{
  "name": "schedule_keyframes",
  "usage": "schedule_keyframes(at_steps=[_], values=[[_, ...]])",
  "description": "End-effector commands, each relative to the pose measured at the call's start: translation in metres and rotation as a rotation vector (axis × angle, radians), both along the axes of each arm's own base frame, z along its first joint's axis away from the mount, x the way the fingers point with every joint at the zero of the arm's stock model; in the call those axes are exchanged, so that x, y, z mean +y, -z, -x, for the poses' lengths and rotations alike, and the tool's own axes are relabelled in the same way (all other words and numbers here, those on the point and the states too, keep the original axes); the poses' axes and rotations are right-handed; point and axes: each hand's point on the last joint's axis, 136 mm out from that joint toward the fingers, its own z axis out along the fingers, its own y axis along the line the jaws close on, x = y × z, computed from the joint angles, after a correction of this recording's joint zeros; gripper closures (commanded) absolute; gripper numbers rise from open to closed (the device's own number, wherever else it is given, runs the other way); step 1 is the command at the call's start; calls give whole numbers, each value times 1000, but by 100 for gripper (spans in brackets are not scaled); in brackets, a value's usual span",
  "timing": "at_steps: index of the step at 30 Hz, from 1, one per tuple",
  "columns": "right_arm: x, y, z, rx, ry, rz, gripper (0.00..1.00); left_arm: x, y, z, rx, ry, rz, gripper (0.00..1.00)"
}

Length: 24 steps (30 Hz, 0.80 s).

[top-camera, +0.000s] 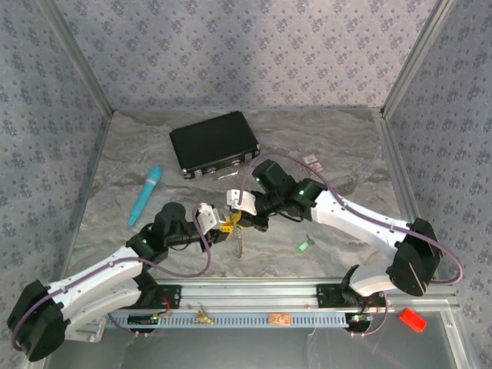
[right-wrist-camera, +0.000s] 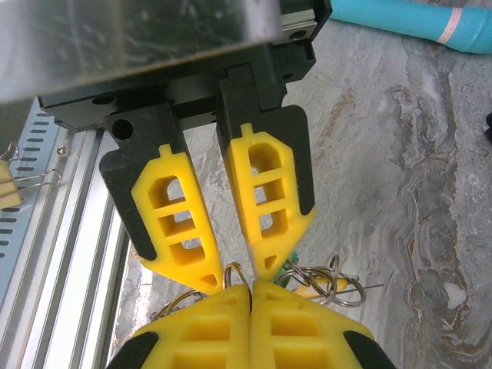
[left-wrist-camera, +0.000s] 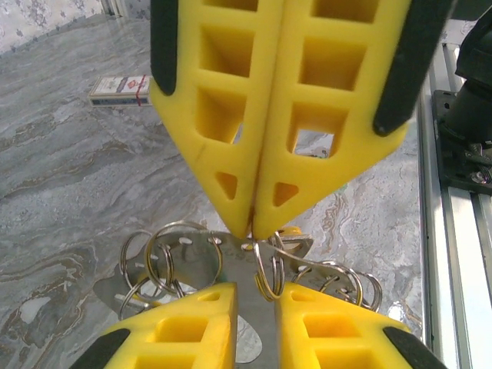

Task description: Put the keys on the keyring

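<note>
The keyring (left-wrist-camera: pixel 231 257) is a flat silvery plate with several split rings through its holes, held up between both grippers at mid-table. My left gripper (left-wrist-camera: pixel 257 290) has the plate and one ring in the narrow gap between its yellow fingers. Opposite it, my right gripper (right-wrist-camera: pixel 250 286) is shut, its tips pinching a split ring (right-wrist-camera: pixel 234 273). Both grippers meet at the bunch (top-camera: pixel 233 223), from which metal keys (top-camera: pixel 240 244) hang. A green head (right-wrist-camera: pixel 292 259) and a yellow head (right-wrist-camera: pixel 315 286) show among the rings. One green key (top-camera: pixel 304 246) lies alone on the table.
A black case (top-camera: pixel 214 144) sits at the back, a teal stick (top-camera: pixel 146 194) to the left, and a small white-and-pink card (top-camera: pixel 313 161) at back right. The metal rail (top-camera: pixel 254 296) runs along the near edge. Patterned walls enclose three sides.
</note>
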Motion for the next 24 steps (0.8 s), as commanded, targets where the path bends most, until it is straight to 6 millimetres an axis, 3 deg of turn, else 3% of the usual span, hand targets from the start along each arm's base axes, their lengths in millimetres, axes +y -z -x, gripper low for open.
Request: schedule_keyframes(at_steps=[1,21,24], values=[[2,10,8,28,-19,16,100,-11,-40,-2,-78,32,92,80],[2,17,-2,-9,24,47,100,-12,-39,-2,-63,36,88,79],[2,17,-1,-3,21,44,100,-13,-39,-1,-63,40,86,84]])
